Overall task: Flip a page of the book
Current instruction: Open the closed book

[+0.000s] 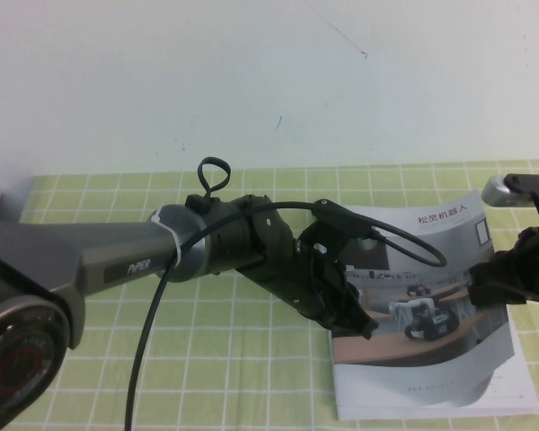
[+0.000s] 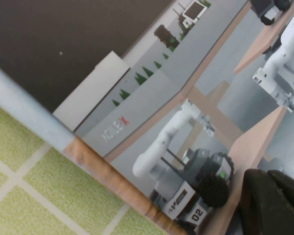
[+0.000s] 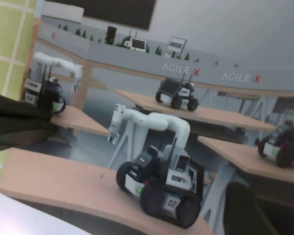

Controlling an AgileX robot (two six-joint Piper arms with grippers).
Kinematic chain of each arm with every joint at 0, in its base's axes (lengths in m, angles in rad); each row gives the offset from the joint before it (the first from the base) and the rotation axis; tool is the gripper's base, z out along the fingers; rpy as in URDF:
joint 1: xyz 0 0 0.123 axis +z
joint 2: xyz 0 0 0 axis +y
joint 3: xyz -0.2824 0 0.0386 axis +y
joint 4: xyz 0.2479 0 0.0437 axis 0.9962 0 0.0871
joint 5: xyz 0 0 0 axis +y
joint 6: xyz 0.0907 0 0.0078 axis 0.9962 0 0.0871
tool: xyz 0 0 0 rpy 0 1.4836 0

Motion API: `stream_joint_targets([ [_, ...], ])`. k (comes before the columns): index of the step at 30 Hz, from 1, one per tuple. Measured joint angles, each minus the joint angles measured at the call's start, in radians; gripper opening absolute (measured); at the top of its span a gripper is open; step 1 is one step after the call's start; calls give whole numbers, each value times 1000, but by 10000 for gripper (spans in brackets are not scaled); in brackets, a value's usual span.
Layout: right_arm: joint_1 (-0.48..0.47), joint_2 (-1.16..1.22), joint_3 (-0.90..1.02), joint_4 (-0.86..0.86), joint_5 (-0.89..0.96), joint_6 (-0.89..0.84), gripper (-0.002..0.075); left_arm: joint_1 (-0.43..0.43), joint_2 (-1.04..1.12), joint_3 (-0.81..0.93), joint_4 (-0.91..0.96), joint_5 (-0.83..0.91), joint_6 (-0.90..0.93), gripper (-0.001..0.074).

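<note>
The book point(image 1: 431, 377) lies on the right part of the green checked cloth, with the page point(image 1: 449, 260), its cover with robots on wooden desks, facing up. That cover fills the left wrist view point(image 2: 186, 98) and the right wrist view point(image 3: 186, 98). My left gripper point(image 1: 357, 321) rests shut on the cover by the book's left edge, and its dark tips point(image 2: 274, 205) lie on the print. My right gripper point(image 1: 499, 278) is at the cover's right edge, where the leaf curves upward. It also shows as a dark shape over the cover point(image 3: 250, 210).
The green checked tablecloth point(image 1: 234, 359) covers the table, and a white wall point(image 1: 269, 81) stands behind it. A black cable point(image 1: 153, 323) hangs from the left arm. The far end of the left gripper point(image 3: 14, 122) shows across the cover from the right wrist.
</note>
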Motion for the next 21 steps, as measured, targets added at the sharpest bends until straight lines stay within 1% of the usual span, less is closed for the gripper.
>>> stream_joint_targets([
  [5, 0, 0, 0, 4, 1, -6, 152, 0, 0, 0, 0, 0, 2, -4],
  [8, 0, -2, 0, 25, 8, -34, 111, 0, 0, 0, 0, 0, 2, -4],
  [10, 0, -6, 0, 63, 20, -71, 62, 0, 0, 0, 0, 0, 2, -4],
  [13, 0, -19, 0, 133, 37, -142, 25, 0, 0, 0, 0, 0, 2, -4],
  [21, 2, -44, -13, 301, 109, -296, 9, 0, 0, 0, 2, 0, 6, -4],
])
